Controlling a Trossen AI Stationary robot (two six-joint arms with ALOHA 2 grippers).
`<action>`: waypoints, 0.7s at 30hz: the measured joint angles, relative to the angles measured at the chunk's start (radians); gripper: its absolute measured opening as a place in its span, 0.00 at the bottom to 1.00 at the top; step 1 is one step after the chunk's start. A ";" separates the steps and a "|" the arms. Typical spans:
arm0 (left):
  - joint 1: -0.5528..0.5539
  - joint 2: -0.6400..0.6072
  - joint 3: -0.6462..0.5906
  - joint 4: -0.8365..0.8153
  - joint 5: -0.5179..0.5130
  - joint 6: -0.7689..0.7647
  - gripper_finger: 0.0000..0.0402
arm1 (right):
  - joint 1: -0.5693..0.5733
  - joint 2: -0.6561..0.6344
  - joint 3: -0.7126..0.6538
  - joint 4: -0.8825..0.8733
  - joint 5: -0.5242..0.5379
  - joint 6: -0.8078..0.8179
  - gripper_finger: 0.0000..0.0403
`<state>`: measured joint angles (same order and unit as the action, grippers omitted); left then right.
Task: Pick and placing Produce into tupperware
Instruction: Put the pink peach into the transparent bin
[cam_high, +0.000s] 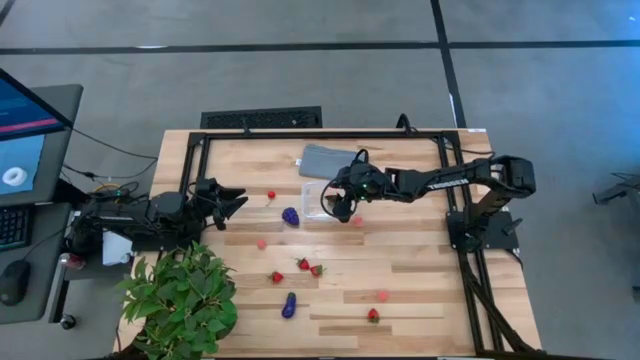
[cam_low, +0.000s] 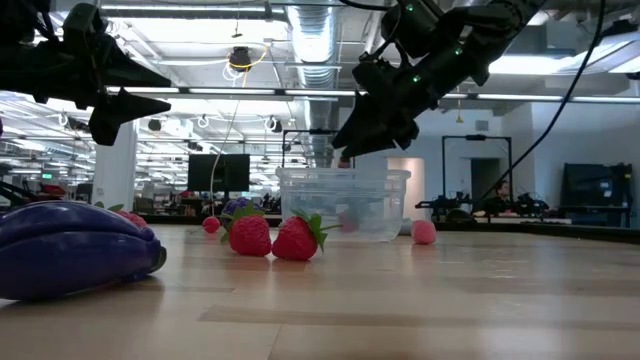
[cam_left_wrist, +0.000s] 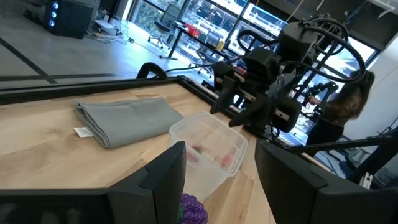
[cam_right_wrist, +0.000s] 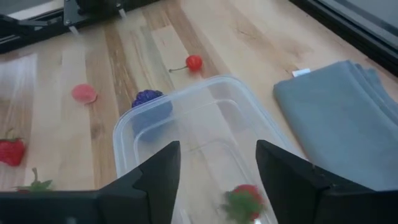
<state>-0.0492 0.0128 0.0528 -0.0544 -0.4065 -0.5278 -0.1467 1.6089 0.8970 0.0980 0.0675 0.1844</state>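
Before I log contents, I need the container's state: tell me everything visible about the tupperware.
The tupperware is a small clear plastic box, rectangular with rounded corners and a rim lip, lidless, upright on the wooden table. A strawberry lies inside. The right tool hovers open above it. A purple berry cluster sits beside it, a folded grey cloth behind.

A wooden table carries a clear box beside a folded grey cloth at the far side, a leafy plant at the near left corner, and scattered toy fruit (strawberries, two purple pieces).
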 joint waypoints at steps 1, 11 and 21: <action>0.000 0.000 0.000 0.000 0.000 0.000 0.46 | 0.000 0.000 0.000 0.001 -0.001 0.000 0.60; 0.000 0.000 0.000 0.000 0.002 0.000 0.46 | 0.023 -0.195 0.004 -0.250 -0.064 -0.018 0.62; 0.000 0.000 0.000 0.000 0.002 0.001 0.46 | 0.141 -0.442 -0.036 -0.668 0.066 0.067 0.62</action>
<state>-0.0494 0.0128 0.0530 -0.0547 -0.4049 -0.5272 -0.0054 1.1665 0.8609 -0.5696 0.1331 0.2515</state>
